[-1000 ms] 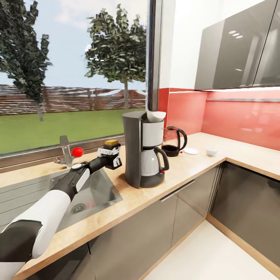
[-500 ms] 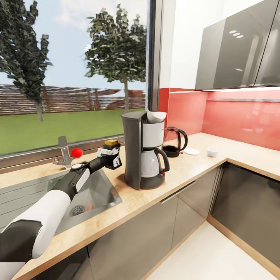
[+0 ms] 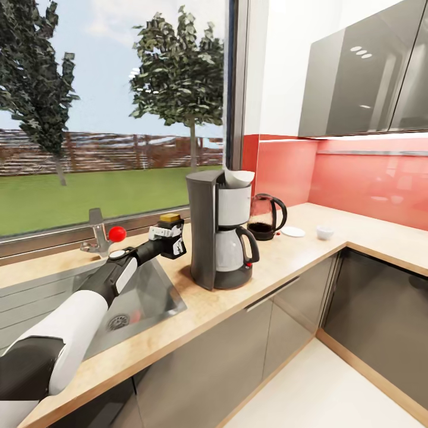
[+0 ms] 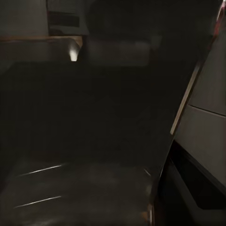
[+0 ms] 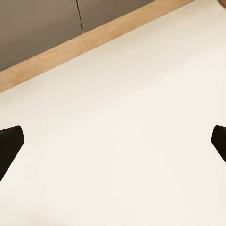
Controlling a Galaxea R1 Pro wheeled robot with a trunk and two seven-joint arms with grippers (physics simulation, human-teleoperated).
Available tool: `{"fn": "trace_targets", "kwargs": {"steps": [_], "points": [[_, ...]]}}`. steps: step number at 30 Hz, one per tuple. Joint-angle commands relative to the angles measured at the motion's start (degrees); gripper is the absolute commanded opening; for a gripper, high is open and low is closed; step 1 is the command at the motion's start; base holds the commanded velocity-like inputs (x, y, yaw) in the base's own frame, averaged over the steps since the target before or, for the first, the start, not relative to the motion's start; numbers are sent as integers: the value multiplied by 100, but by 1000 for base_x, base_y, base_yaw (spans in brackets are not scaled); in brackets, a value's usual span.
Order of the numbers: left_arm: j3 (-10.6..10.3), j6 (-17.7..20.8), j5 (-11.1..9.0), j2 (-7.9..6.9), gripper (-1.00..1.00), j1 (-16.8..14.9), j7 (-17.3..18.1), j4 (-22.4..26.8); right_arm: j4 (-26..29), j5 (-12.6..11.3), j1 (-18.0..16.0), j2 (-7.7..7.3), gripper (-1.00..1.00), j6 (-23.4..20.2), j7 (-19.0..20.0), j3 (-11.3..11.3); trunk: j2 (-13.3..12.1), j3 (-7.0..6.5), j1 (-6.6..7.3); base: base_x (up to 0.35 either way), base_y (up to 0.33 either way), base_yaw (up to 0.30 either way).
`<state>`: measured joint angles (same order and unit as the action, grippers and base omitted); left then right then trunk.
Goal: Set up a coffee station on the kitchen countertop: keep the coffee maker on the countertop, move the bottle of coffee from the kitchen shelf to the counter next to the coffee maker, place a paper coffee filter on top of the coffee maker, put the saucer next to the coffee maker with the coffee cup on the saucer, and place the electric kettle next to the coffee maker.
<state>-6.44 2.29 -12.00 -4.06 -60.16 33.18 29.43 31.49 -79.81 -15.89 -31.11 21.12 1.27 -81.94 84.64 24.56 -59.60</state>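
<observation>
The left hand reaches out over the surface, pinching the bottle of coffee, a dark jar with a yellow lid held upright just beside the coffee maker, at its 9 o'clock. The sink lies under the left arm, with the faucet and its red knob at the arm's 11 o'clock. A paper coffee filter sits on top of the coffee maker. The electric kettle stands near the coffee maker's 2 o'clock. Beyond the kettle, at its 3 o'clock, the saucer lies flat, and the coffee cup stands apart from it on the bare surface, not on the saucer. In the right wrist view the right hand is spread wide above the pale floor, dark fingertips at either edge.
</observation>
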Motion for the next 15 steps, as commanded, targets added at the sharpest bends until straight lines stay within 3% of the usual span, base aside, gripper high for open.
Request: {"fn": "trace_targets", "kwargs": {"steps": [1, 15], "points": [[-33, 17, -48, -7, -100, -4, 5, 5, 6, -61, -10, -3, 100, 33, 13, -41, 4, 7, 0, 91, 0, 0], [-33, 17, -48, -7, -100, -4, 5, 10, 6, -61, -10, -3, 100, 33, 5, -42, 4, 7, 0, 19, 0, 0]]}}
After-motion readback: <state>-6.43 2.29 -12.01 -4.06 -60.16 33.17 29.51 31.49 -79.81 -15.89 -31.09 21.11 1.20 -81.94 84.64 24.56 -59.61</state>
